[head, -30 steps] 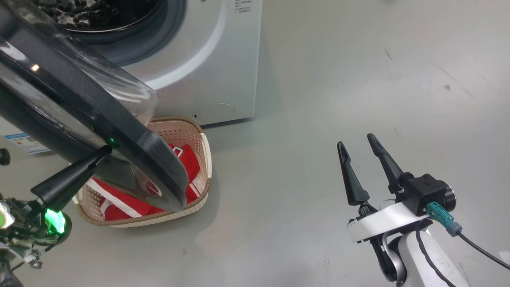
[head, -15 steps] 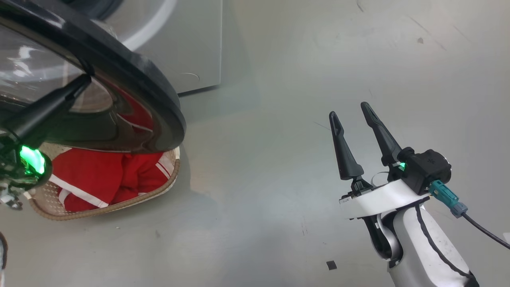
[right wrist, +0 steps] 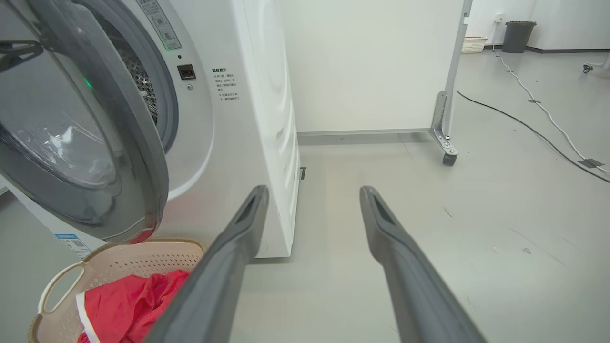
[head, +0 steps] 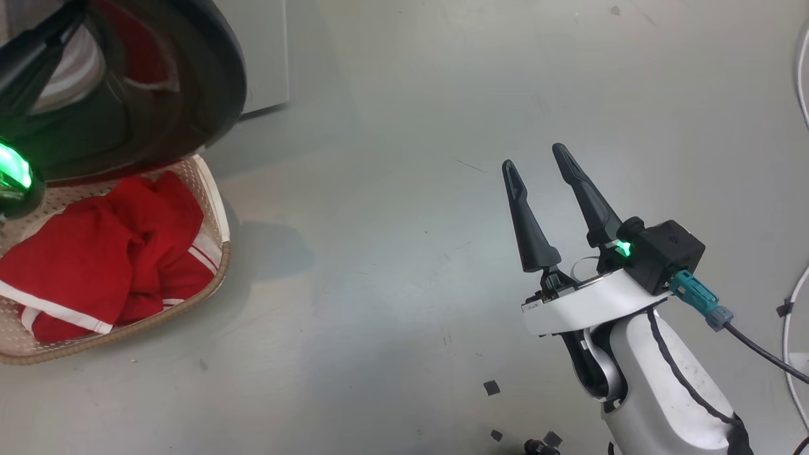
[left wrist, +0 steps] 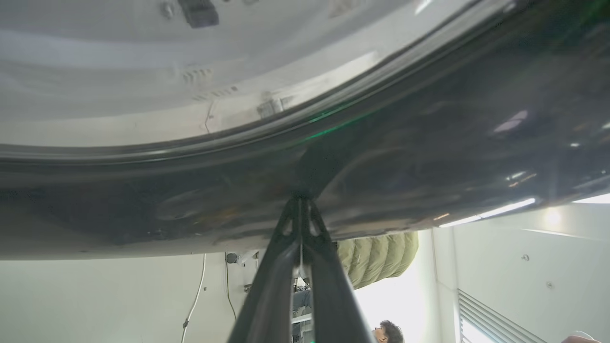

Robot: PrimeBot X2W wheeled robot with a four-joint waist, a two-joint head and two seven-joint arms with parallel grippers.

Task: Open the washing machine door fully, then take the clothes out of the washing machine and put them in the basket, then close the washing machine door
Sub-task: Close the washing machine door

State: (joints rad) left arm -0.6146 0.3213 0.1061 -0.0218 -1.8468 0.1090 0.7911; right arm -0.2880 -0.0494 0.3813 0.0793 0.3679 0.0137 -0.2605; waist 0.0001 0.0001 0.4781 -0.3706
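**Condition.** The washing machine door (right wrist: 138, 157) is found ajar, swung part of the way off the washing machine (right wrist: 248, 119), with the steel drum (right wrist: 138, 90) visible behind it. The clothes (head: 95, 265) are heaped in the basket (head: 212, 202), which is set on the floor (head: 411, 253) just in front of the machine and partly under the door's lower edge. Only the closing is judged to be outstanding.

**Grippers.** The left gripper (left wrist: 300, 205) is seen with its fingers pressed together, nothing between them, and the joined tips set against the door's glossy black rim. The right gripper (head: 534, 158) is held with its fingers spread and empty over bare floor, well apart from the door.

**Hazards.**
- The tips may skid off the rim, since the surface is curved and slick and contact is made at a single narrow point.
- The latch may not be engaged if the push is ended early.
- A raised fold of red fabric could be brushed by the door's lower edge (the clearance cannot be judged from these views).

**Count.**
- One door.
- One machine.
- One basket, with two handles seen.
- Two grippers.
- One red heap, in which separate garments cannot be told apart.
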